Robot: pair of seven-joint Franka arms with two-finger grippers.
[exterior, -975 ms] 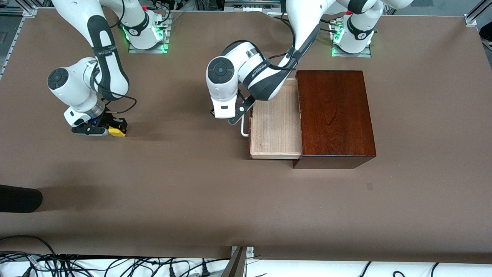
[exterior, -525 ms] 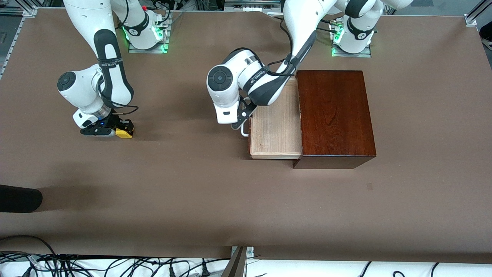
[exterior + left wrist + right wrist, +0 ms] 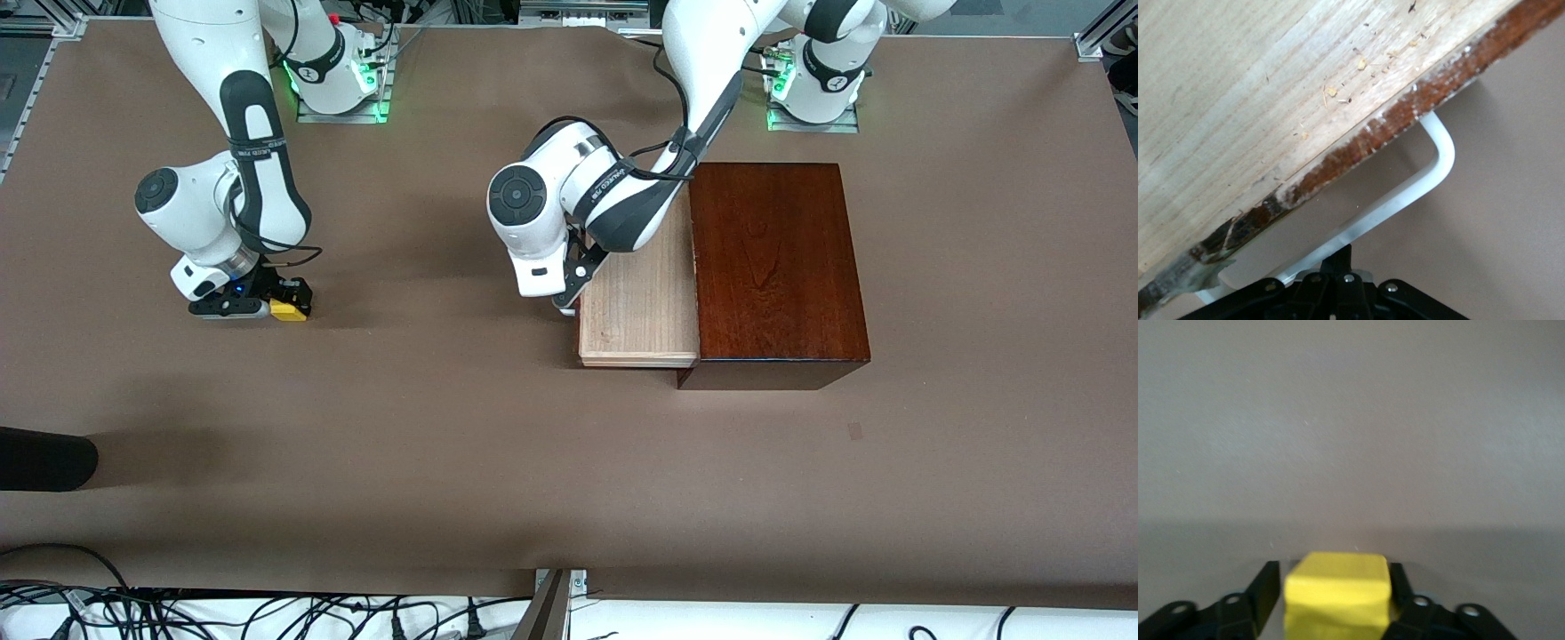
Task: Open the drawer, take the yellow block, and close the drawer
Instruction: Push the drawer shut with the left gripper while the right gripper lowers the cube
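The drawer (image 3: 637, 307) stands pulled out of the mahogany box (image 3: 775, 267) toward 9 o'clock, empty. The left gripper (image 3: 565, 302) sits at its white loop handle (image 3: 1405, 190); whether it is clamped cannot be told, and a skewed push could jam the tray. The right gripper (image 3: 267, 308), toward the right arm's end of the table (image 3: 444, 427), is closed on the yellow block (image 3: 286, 310), which might slip

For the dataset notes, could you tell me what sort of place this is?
Most likely a robotics lab bench: two arms bolted to a brown table, cables along its edge, and the staged drawer and yellow block.
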